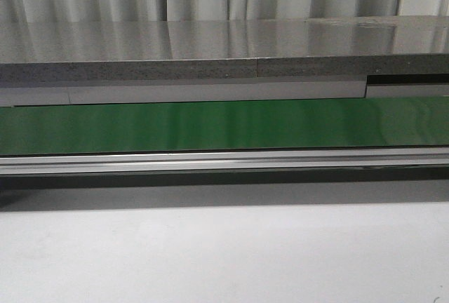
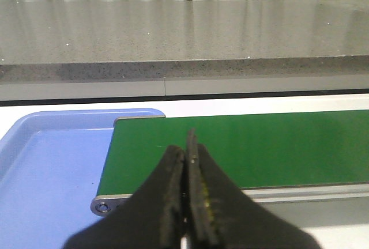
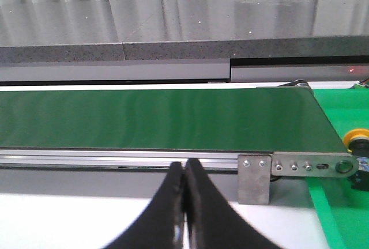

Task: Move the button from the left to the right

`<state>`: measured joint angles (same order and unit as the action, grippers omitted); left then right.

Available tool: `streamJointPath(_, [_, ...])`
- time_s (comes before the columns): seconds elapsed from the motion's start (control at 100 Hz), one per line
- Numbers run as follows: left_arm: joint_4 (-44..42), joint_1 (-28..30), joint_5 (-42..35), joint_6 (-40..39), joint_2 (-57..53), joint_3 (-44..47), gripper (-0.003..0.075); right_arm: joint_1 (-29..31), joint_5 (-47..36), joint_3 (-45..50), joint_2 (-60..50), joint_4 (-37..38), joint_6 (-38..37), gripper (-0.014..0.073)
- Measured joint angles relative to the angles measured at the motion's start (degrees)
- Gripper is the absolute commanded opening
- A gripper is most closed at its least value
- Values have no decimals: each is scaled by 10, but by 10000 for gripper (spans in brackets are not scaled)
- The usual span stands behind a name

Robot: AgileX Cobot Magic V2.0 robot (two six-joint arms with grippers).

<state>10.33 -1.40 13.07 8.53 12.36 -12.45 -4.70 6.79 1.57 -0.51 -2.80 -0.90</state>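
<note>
Nearest to me is the plain pale grey desk [image 1: 224,254], bare across its front, with neither arm reaching into the front view. Behind it runs the long green conveyor belt [image 1: 224,126] in its silver aluminium rail, and past that a speckled grey stone-look counter [image 1: 210,54] in front of pale curtains.

Starting at the left end, the left wrist view shows a shallow blue plastic tray [image 2: 40,168] just beside the belt's rounded end. The left gripper [image 2: 187,203] hangs over that end with its black fingers pressed together, clenched on nothing.

Moving rightward, the right gripper [image 3: 184,203] sits low before the rail, likewise pinched closed and empty. Beyond it the belt ends at a metal bracket, and a bright green mat [image 3: 340,145] lies there. At the very edge of that view a small black body with a round yellow-orange cap [image 3: 357,139] peeks in; it may be the button, though it is cut off too much to be sure. No button shows on the tray or along the belt.

My read is that no carrying is in hand: both arms are parked. If a button is still to be moved, the next move calls for the left gripper to release its fingers and find it near the tray.
</note>
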Motion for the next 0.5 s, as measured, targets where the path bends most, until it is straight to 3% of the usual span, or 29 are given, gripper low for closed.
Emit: streamJointPath(0.5, [-11,0,0,0,0,0,-21,0,0,0,0,0,-1,-68])
